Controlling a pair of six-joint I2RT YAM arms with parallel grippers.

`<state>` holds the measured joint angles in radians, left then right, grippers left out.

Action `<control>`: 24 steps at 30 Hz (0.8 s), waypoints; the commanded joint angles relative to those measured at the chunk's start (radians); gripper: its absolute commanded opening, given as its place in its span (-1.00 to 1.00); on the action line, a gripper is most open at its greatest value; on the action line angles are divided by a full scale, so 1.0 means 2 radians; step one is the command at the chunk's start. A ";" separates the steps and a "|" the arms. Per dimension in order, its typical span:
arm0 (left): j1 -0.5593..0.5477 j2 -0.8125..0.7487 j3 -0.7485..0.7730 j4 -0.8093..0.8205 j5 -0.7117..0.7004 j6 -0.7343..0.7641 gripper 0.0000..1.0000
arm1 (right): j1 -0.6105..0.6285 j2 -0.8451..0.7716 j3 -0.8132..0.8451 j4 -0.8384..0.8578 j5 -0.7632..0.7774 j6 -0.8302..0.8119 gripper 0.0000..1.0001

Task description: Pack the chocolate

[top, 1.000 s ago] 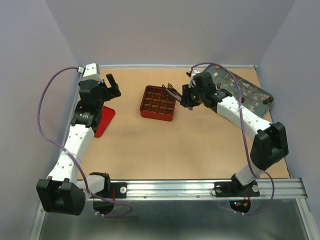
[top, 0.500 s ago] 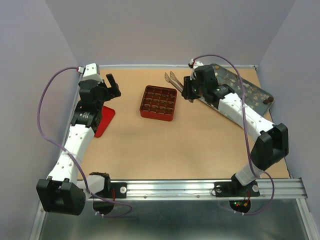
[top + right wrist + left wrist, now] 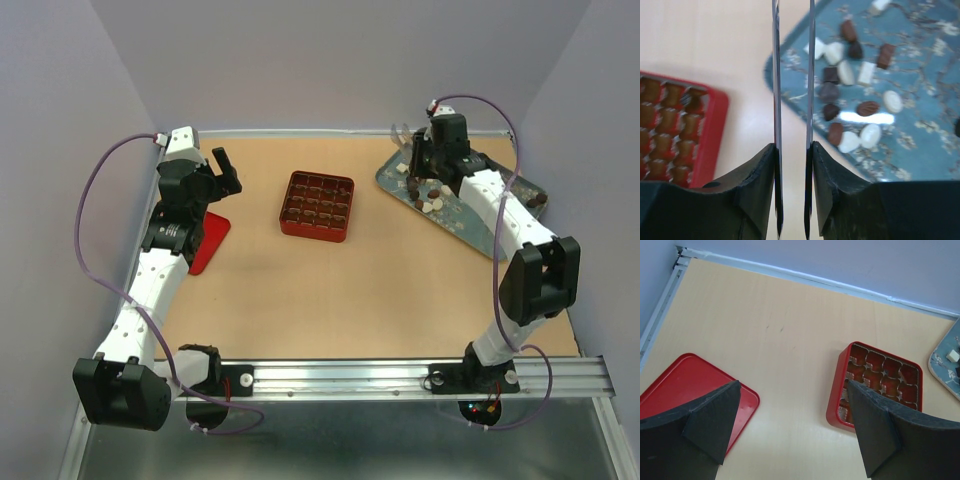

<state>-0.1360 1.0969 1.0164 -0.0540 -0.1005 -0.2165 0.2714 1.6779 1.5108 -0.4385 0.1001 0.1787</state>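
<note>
The right gripper [image 3: 792, 150] clamps narrowly on a pair of metal tongs [image 3: 776, 75], both blades pressed between its pads, tips poised by the far left edge of a blue patterned tray [image 3: 920, 60] at the table's far right. The chocolate [image 3: 840, 75], dark, reddish-brown and cream pieces, lies clustered on that tray. The left gripper [image 3: 792, 387] hangs wide open and holds nothing, above a red lid [image 3: 685, 380] and just left of the red gridded box [image 3: 832, 405] at mid-table. Whether the box's compartments hold chocolate cannot be told from these views.
</note>
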 commanded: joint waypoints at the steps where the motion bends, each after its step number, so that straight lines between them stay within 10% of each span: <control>1: -0.002 -0.004 0.023 0.011 -0.006 0.009 0.97 | -0.032 0.005 0.007 0.018 0.025 -0.010 -0.22; 24: -0.001 -0.003 0.023 0.009 -0.009 0.009 0.97 | -0.088 0.063 0.013 0.018 0.052 0.011 -0.14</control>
<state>-0.1360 1.0973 1.0164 -0.0586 -0.1066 -0.2134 0.1055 1.8023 1.5105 -0.4416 0.1768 0.1883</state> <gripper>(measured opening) 0.986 0.435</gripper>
